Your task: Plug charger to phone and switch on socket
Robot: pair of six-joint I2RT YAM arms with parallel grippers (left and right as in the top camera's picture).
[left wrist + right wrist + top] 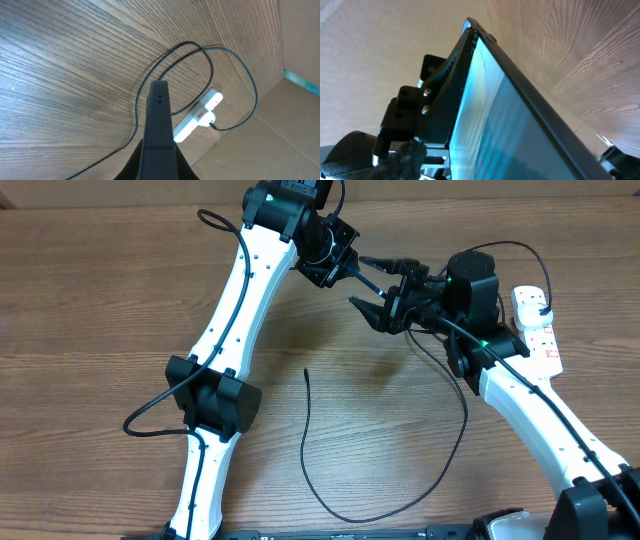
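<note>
Above the table [100,330], the left gripper [159,162] clamps the phone [159,115], the right gripper [366,282] open beside it. The charger [305,430] lies well apart, nearer the right.

No text is legible (red marks on the socket [540,330] blur).

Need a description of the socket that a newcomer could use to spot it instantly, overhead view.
Start at the wooden table's far right edge, beside the right arm's black wrist. The socket is the narrow white bar lying flat there, with red marks on its face. Unlike the white arms it is unjointed and flat on the wood, and the charger is thin and black.
</note>
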